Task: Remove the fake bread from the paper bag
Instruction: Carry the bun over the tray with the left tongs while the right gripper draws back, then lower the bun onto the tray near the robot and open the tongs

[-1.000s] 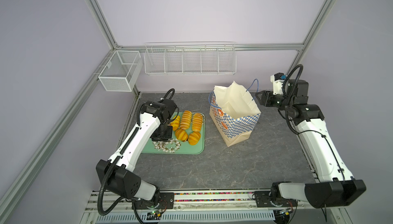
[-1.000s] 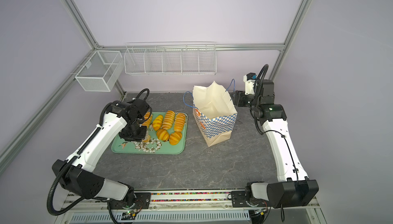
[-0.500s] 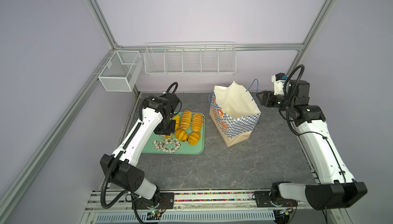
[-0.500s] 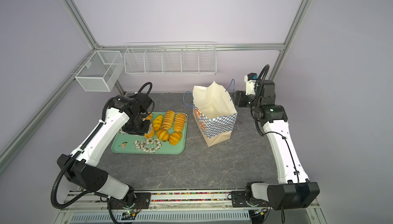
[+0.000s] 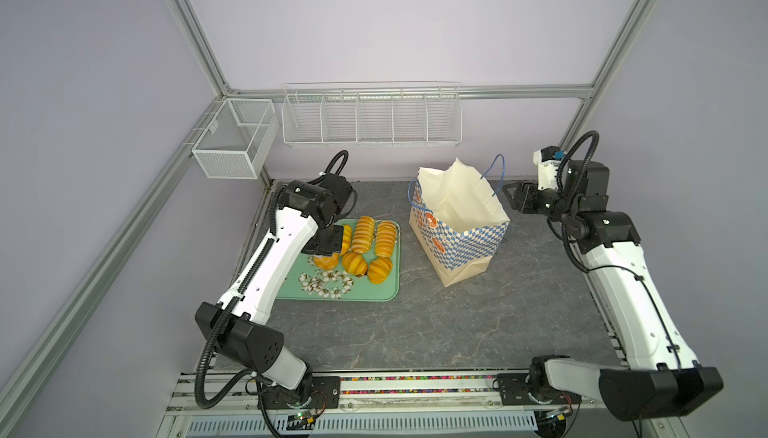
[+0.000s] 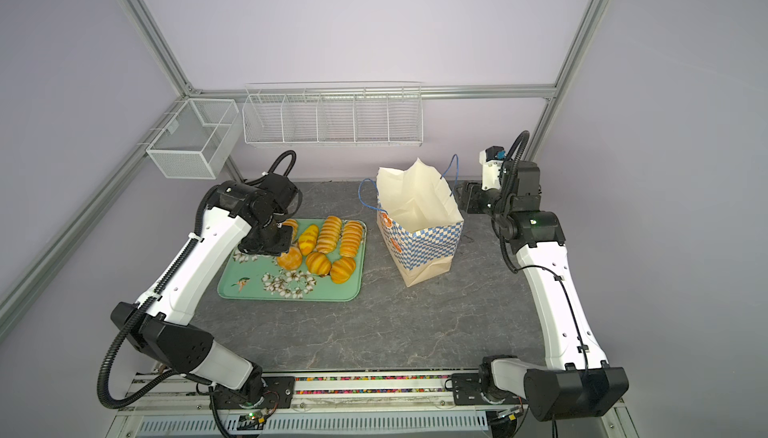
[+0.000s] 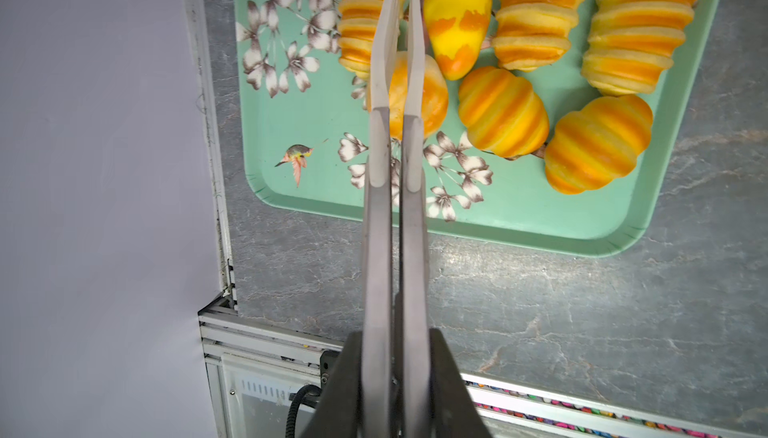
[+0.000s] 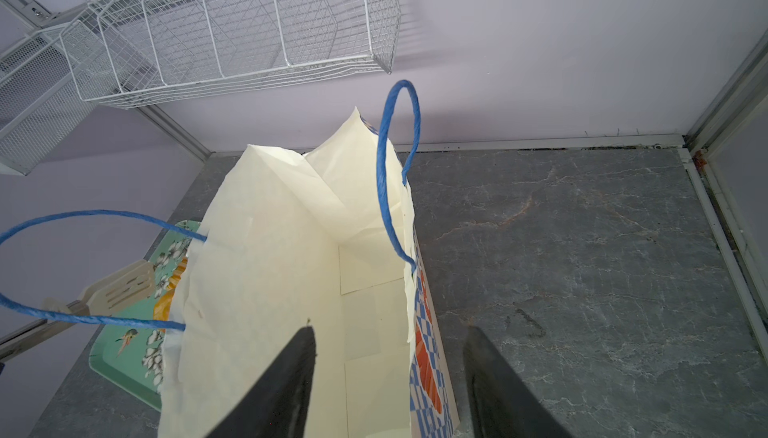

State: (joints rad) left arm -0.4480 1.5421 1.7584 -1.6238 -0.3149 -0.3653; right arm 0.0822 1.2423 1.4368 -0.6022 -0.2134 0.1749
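Left jaws: clenched, empty, above the bread (image 7: pixel 503 111) on the tray (image 7: pixel 519 215).
Right jaws: released, just beside the bag (image 8: pixel 291 269) rim.
Bag: upright on the worktop (image 8: pixel 582 249); we see no bread inside.
Next step: we would raise the left jaws clear before crossing.

On my screens I list: bread (image 7: pixel 503 111), glossy orange with yellow stripes; bag (image 5: pixel 469 244), cream inside, blue-and-white checks with orange pictures outside, plain brown base; handles (image 8: pixel 381 190), blue; tray (image 7: pixel 519 207), mint green with white-and-brown flowers and one small bird; table (image 5: pixel 415 332), grey, pale-veined; baskets (image 5: pixel 370 116), white wire; walls (image 5: pixel 374 20), pale lilac.
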